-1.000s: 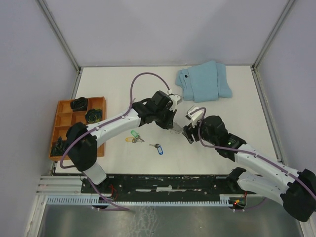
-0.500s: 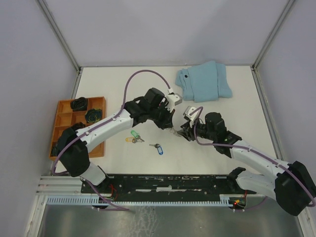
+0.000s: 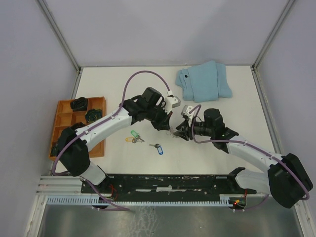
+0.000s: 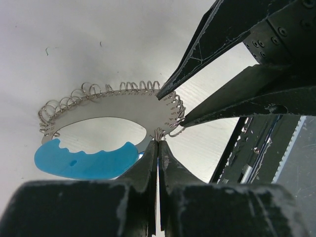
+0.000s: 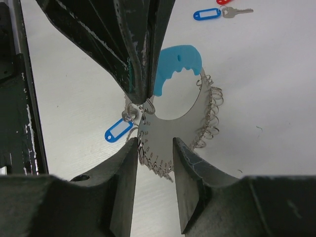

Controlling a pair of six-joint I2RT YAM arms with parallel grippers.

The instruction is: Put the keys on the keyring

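You're bringing the right end effector (image 5: pixel 154 146) in and narrowing it around the looped end of the keyring (image 4: pixel 143 106), grip unconfirmed, while the left end effector (image 4: pixel 158 144), pressed together, is pinching it above the bench (image 3: pixel 237 113) centre, with the keys (image 3: pixel 134 138) lying near-left, unthreaded.

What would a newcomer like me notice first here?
Centre stage, a large oval keyring of grey wire loops with a bright blue plastic section sits between both robot hands: the left hand pinches it, the right hand straddles its rim. Small silver tagged keys lie nearby.
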